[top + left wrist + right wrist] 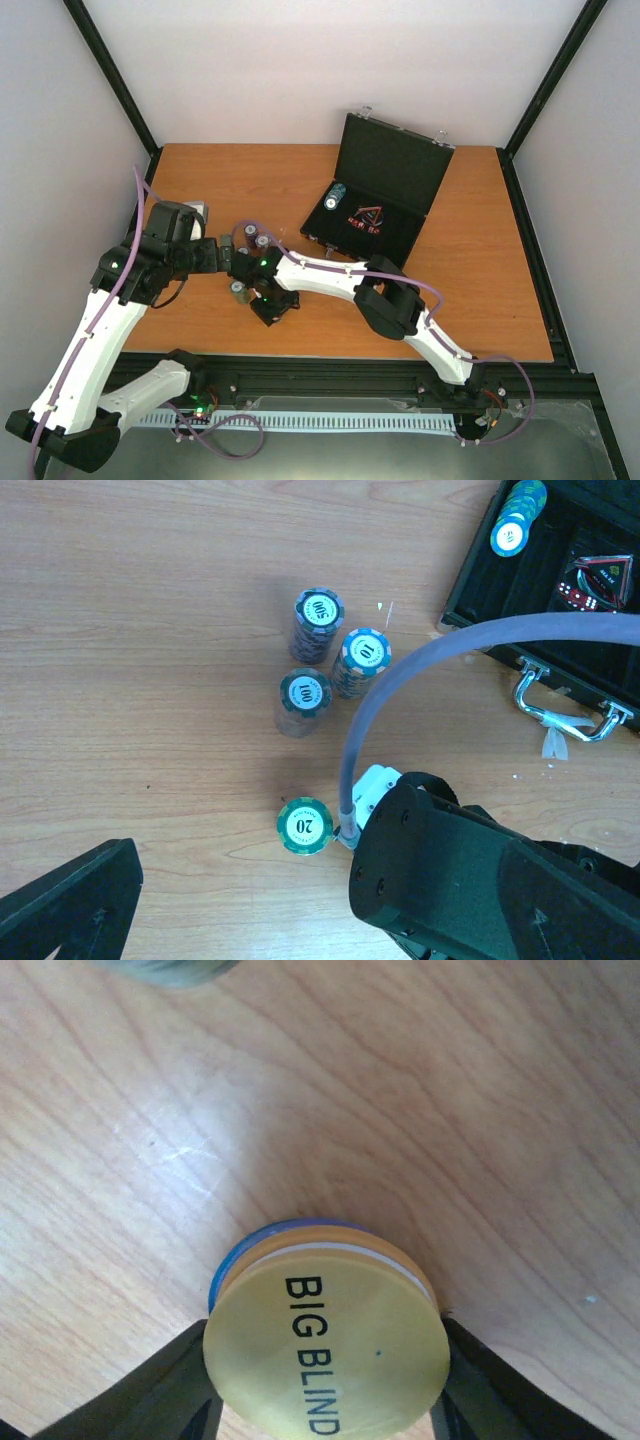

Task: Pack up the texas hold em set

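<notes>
The black case (pixel 400 232) of the texas hold em set lies open at the back right, with a row of chips (pixel 335 196) and a red-black triangle (pixel 366 215) inside. Three chip stacks marked 500 (pixel 319 610), 10 (pixel 366 652) and 100 (pixel 305 691) stand together on the wood, and a green 20 stack (pixel 305 825) stands nearer. My right gripper (pixel 325 1380) is closing on a short disc stack (pixel 325 1350) topped by a yellow BIG BLIND disc, resting on the table. My left gripper (pixel 300 920) hangs open above the 20 stack, with both fingers (pixel 70 900) showing.
The right arm's black wrist (pixel 480 880) and its grey cable (pixel 420 660) cross under the left wrist camera. The case's silver handle (pixel 560 715) faces the chip stacks. Red dice (pixel 575 598) lie in the case. Black frame posts and walls ring the table (pixel 480 300).
</notes>
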Controlling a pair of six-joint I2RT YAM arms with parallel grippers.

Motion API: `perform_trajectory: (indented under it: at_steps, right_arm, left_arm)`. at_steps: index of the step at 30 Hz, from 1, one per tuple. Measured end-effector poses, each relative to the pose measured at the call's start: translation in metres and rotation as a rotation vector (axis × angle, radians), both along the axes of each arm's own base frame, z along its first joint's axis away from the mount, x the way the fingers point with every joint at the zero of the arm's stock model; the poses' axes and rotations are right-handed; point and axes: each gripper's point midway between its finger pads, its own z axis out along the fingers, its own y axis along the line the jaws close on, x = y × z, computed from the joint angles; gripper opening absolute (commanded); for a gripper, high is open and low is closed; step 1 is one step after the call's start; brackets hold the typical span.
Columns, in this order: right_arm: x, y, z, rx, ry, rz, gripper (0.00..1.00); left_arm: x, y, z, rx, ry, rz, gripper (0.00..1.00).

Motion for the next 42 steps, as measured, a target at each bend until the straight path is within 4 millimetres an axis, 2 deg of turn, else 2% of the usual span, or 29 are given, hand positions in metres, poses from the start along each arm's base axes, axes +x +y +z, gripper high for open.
perform_trajectory:
  at_steps: [2,12,18,23,29,33,42]
  right_arm:
    - [0.0,0.0,0.0,0.003,0.004,0.003,0.43]
    - [0.001,0.0,0.0,0.017,0.011,-0.001,0.32]
    - [0.004,-0.002,0.002,0.037,0.011,-0.02,0.3]
    - [0.015,-0.01,0.003,0.031,0.009,-0.057,0.3]
    - [0.036,-0.026,0.005,0.006,-0.016,-0.109,0.29]
    - [0.054,-0.044,0.014,-0.013,-0.05,-0.154,0.29]
    - [0.12,-0.093,0.05,-0.011,-0.166,-0.31,0.29]
  left_arm:
    - [0.0,0.0,0.0,0.0,0.0,0.0,1.0]
    - [0.0,0.0,-0.001,0.001,0.002,0.0,1.0]
    - [0.0,0.0,-0.003,0.003,0.008,0.0,1.0]
    - [-0.001,0.0,-0.005,0.005,0.013,0.0,1.0]
    - [-0.001,0.0,-0.005,0.006,0.013,-0.001,1.0]
    - [0.0,0.0,-0.006,0.009,0.015,-0.004,1.0]
    - [0.001,0.0,-0.007,0.013,0.021,-0.005,1.0]
